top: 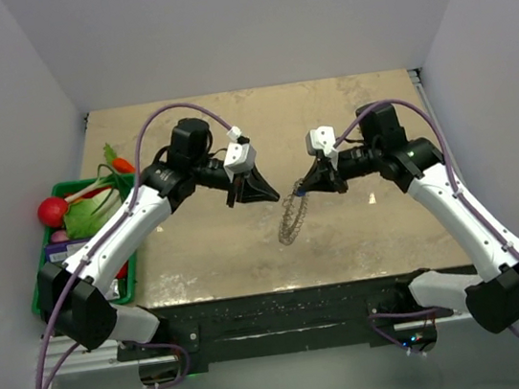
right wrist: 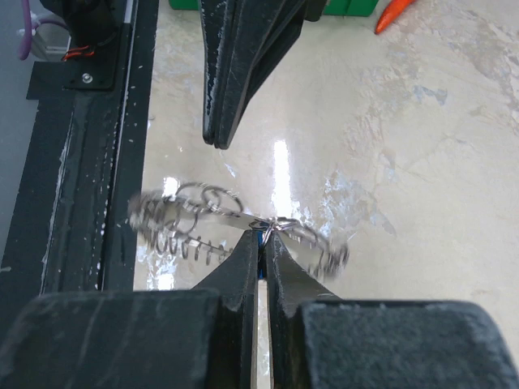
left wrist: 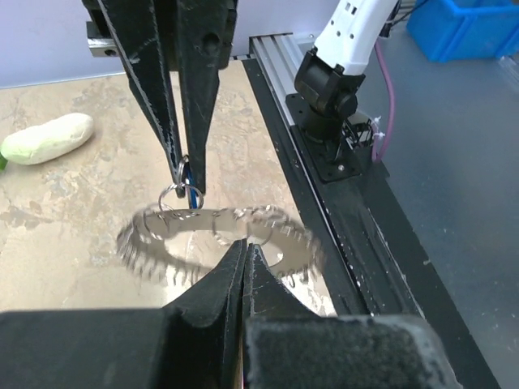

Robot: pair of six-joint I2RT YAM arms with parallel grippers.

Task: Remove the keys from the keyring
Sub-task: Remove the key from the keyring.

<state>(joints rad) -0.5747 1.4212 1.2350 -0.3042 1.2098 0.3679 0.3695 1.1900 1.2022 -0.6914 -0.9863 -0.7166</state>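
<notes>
My right gripper [top: 303, 188] is shut on the small blue-headed key [left wrist: 184, 171]. A sliver of blue shows between its fingers in the right wrist view [right wrist: 259, 271]. The grey coiled keyring [top: 292, 217] hangs from the key's small split ring above the table. It is blurred in both wrist views [left wrist: 280, 225] [right wrist: 174, 219]. My left gripper [top: 272, 194] is shut, with its tip just beside the loop [left wrist: 246, 245]. It faces the right gripper a short gap away. I cannot see anything held between its fingers.
A green tray [top: 49, 282] at the left edge holds a leafy radish, a red ball and other toys. An orange carrot lies near it, and a white radish [left wrist: 49, 138] lies far off, by the right arm. A black rail [top: 285, 307] runs along the near table edge.
</notes>
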